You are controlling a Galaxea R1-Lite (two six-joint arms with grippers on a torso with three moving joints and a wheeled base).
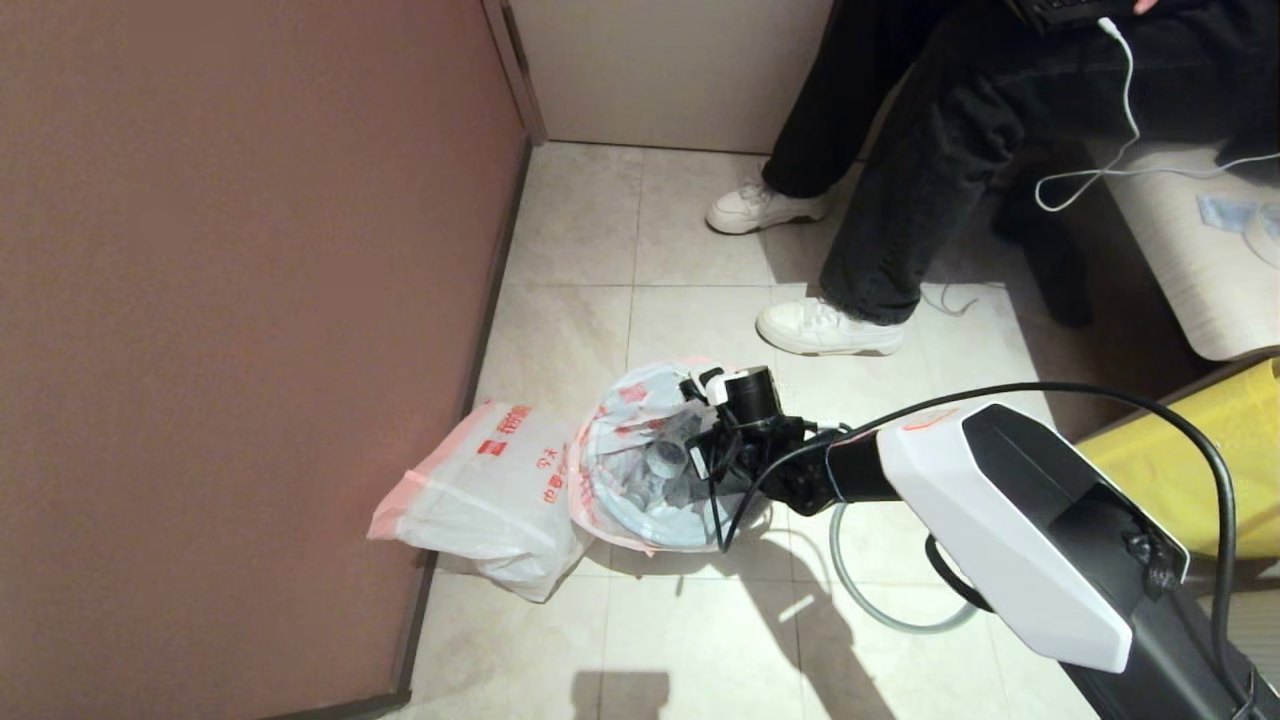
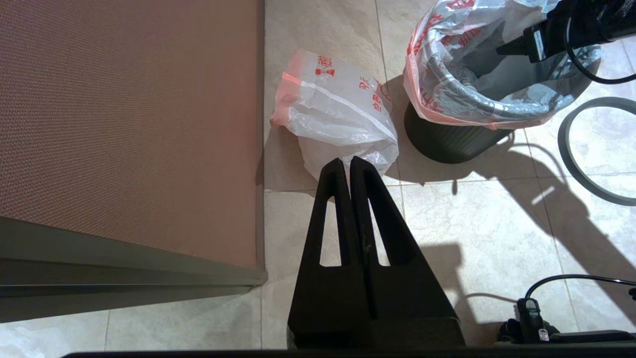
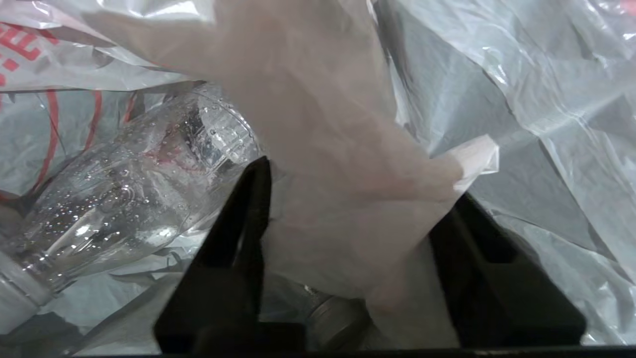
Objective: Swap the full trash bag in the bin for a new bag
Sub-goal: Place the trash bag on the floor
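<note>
- Head view: the right gripper (image 1: 690,455) reached down into the mouth of the bin (image 1: 745,525), which stood on the tiled floor (image 1: 700,640) near the brown wall (image 1: 240,300). The full trash bag (image 1: 625,470) lined the bin, its rim folded out over the edge. The new bag (image 1: 490,490) lay on the floor just left of the bin, against the wall's foot. A grey hoop (image 1: 880,610) lay on the floor to the right of the bin, and a seated person's white shoes (image 1: 825,328) stood beyond it.
- Left wrist view: the left gripper (image 2: 350,171) hung above the floor on the near side of the new bag (image 2: 338,114), its fingers pressed together on nothing. The black bin (image 2: 447,141) stood right of that bag, apart from this gripper.
- Right wrist view: the right gripper (image 3: 362,199) sat inside the full trash bag (image 3: 546,99), its fingers spread with a fold of white film (image 3: 348,199) between them; whether they pinched it could not be told. A clear bottle (image 3: 134,199) lay beside one finger.
</note>
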